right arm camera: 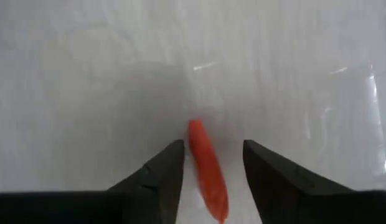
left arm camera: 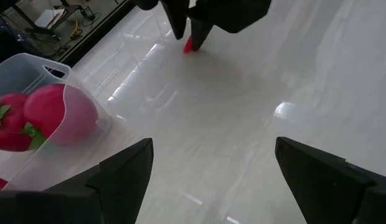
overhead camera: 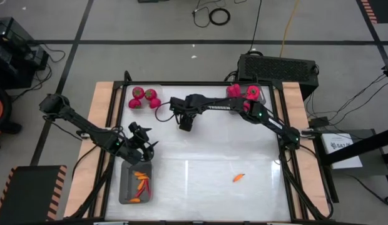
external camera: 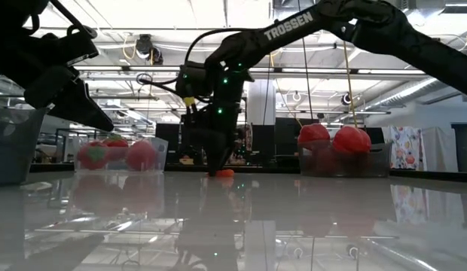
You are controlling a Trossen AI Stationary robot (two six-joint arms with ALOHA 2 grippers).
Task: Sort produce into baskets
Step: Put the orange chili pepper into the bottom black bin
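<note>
Now slim glossy orange-red chilli [right arm camera: 207, 167] on table, between parted right pincer [right arm camera: 213, 163] fingers, ungripped

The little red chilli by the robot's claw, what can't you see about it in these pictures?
- High view: the chilli is hidden under the right claw.
- Right wrist view: its near end is cut off by the picture's edge; whether the fingers touch it cannot be told.
- Low view: only a bit shows behind the claw's tip.
- Left wrist view: only a red tip peeks from behind the dark fingers, so its shape is lost.
</note>
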